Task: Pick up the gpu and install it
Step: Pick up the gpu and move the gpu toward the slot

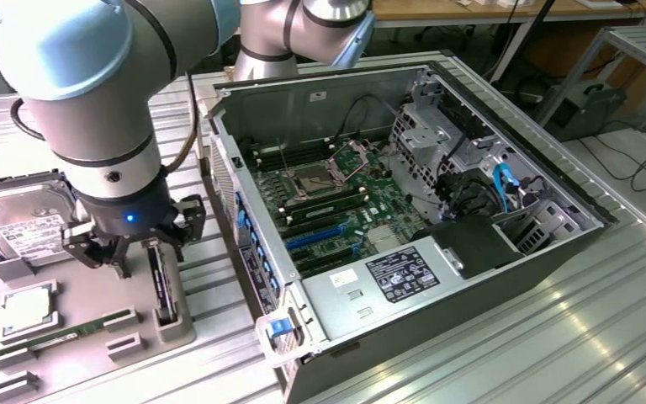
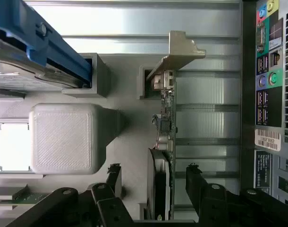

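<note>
The pincer [image 2: 154, 171] stood open astride the gpu [image 2: 165, 124], a finger [image 2: 114, 176] on either side with a gap showing at both. The card stood on edge in a slot of the grey holder [image 2: 125, 137], pale bracket [image 2: 179, 54] at the end farthest from the pincer. Beside the pincer lay a hard drive [image 1: 18, 225], label too small to read. Beyond a strip of bare table [image 2: 205, 123], the open computer case [image 1: 335, 101] bore a white barcode sticker [image 2: 267, 139], not legible.
</note>
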You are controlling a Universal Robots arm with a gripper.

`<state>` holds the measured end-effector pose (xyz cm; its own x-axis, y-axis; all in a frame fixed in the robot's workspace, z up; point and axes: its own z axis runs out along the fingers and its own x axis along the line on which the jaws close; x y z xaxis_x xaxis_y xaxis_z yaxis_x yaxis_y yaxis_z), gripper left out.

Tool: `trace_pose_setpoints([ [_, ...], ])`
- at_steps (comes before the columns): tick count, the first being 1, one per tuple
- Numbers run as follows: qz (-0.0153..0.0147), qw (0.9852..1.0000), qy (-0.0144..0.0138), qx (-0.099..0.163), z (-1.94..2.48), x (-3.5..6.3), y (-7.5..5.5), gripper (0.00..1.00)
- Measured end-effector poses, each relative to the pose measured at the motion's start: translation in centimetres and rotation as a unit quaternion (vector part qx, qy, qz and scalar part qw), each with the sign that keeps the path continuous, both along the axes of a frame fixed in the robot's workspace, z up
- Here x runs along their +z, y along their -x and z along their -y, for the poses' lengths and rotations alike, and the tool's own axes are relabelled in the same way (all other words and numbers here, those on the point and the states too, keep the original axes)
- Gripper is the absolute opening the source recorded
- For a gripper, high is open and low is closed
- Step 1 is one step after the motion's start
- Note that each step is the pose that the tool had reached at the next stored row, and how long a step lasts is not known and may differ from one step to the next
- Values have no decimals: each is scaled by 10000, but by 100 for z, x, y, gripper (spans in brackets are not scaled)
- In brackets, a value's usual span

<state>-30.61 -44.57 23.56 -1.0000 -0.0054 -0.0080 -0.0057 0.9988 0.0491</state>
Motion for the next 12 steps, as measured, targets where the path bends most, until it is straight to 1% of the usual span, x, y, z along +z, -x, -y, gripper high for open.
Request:
trace_pose_setpoints([
  [1,-36,10000,-1,-1,0,-123,-5,66],
  [2,-40,9998,2,-188,9,-147,-5,66],
  [3,-40,9998,2,-192,37,-148,-5,66],
  [4,-40,9998,2,-193,59,-148,-18,51],
  [5,-40,9998,2,-193,60,-148,-30,36],
  [6,-40,9998,2,-193,60,-148,-30,28],
  [7,-40,9998,2,-193,60,-148,-30,28],
  [8,-40,9998,-4,-193,60,-33,-30,28],
  [10,-40,9998,-4,-193,60,251,-30,28],
  [11,-40,9998,-4,-193,60,292,-30,28],
  [12,-40,9998,-4,-193,60,313,-31,28],
])
